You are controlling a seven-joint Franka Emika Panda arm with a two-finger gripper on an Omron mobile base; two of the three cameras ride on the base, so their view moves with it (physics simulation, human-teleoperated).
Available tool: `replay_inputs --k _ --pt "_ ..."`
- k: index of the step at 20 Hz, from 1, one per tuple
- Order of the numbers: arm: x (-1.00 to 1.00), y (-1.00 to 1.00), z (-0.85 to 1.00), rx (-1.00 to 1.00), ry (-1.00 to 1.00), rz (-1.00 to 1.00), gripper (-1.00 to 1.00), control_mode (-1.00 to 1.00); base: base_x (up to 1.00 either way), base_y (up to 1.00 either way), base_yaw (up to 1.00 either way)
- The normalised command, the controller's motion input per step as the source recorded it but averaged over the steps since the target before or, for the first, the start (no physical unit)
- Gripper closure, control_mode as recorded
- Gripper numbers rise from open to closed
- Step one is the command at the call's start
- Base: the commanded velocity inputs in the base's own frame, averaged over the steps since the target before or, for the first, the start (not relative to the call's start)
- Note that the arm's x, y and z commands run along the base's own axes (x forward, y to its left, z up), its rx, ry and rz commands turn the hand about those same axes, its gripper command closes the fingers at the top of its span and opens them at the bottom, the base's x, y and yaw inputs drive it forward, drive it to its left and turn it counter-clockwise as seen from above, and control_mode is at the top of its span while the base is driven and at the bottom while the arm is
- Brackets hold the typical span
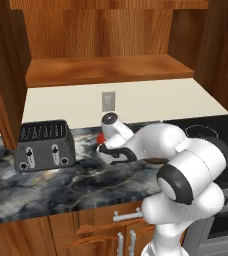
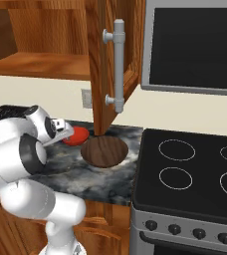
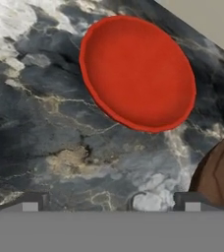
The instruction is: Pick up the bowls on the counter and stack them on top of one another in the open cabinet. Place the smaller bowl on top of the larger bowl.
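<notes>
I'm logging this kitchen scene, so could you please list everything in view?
red bowl: one, glossy red, on counter beside the brown bowl
brown bowl: one, dark wood-grain, on counter near stove
counter: one, dark veined marble
cabinet: one, reddish wood, open, shelf bare
toaster: one, grey, counter left
stove: one, black, right
wall outlet: one, grey
gripper: one, open, above counter near red bowl
</notes>
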Motion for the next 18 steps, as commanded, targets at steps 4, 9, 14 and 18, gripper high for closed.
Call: replay_inputs --k 4,9,14,18 --pt "0.3 0.07 -0.14 0.0 0.0 0.0 -1.0 -1.0 0.0 0.0 0.0" --pt "0.29 0.08 -0.14 0.0 0.0 0.0 -1.0 -1.0 0.0 0.0 0.0" --pt "0.27 0.08 -0.16 0.0 0.0 0.0 -1.0 -1.0 0.0 0.0 0.0" --pt "0.25 0.1 -0.18 -0.02 0.0 -0.01 -1.0 -1.0 0.0 0.0 0.0"
